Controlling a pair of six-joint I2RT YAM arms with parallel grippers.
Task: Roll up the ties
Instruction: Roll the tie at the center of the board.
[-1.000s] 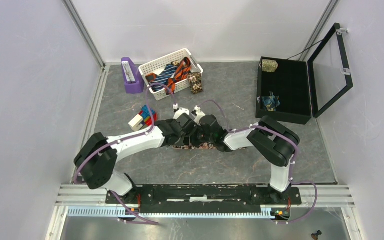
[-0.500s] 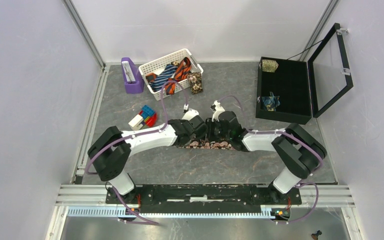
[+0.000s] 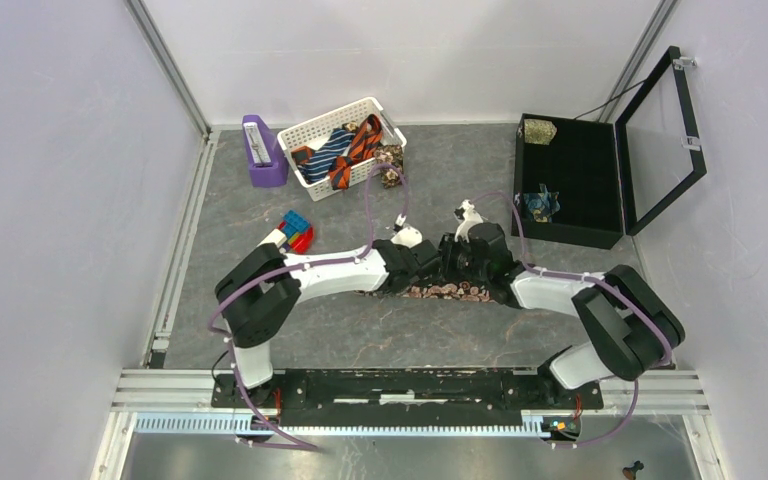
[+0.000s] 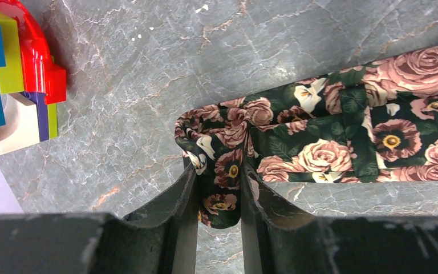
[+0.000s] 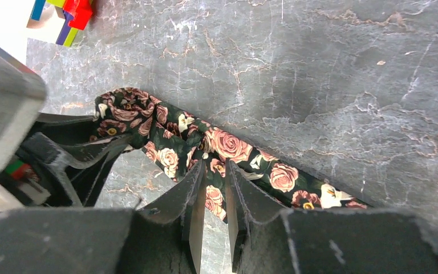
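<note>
Rolling stage, one tie in hand.

**Change over the last second:** both wrists are displaced rightward across the grey marbled tabletop (image 3: 290, 330), and the right arm is now stretched less far from its base. The dark narrow necktie printed with pink and cream roses (image 3: 450, 292) is shifted rightward with them. It lies as a strip across the middle of the table, just below the two wrists. This is judged as the bunched end being worked along the strip, so the roll is begun but far from finished.

**Left gripper** (image 4: 219, 171): the fingers are closed on the folded, doubled-over end of the tie, with fabric pressed between both pads.

**Right gripper** (image 5: 214, 171): the fingers are drawn nearly together over the tie's edge just beside the left grip, with nothing pinched between them.

**Elsewhere:**
- Navy-white and orange-black striped neckties (image 3: 345, 148) are left in the white slotted plastic basket (image 3: 325, 118) at the back.
- Two small rolled ties (image 3: 540, 205) are seen in the black compartmented case (image 3: 600, 190), whose lid is raised.
- The red, blue and white toy blocks (image 3: 288, 235) are near the left arm, apart from the tie.

**Hidden or unclear:**
- In the top view both grippers are covered by the wrists, so the grip is read from the wrist views only.
- The tie's long end is cut off at the frame edge in both wrist views.
- Whether the gathered end is a true coil or only a crumpled fold cannot be told.
</note>
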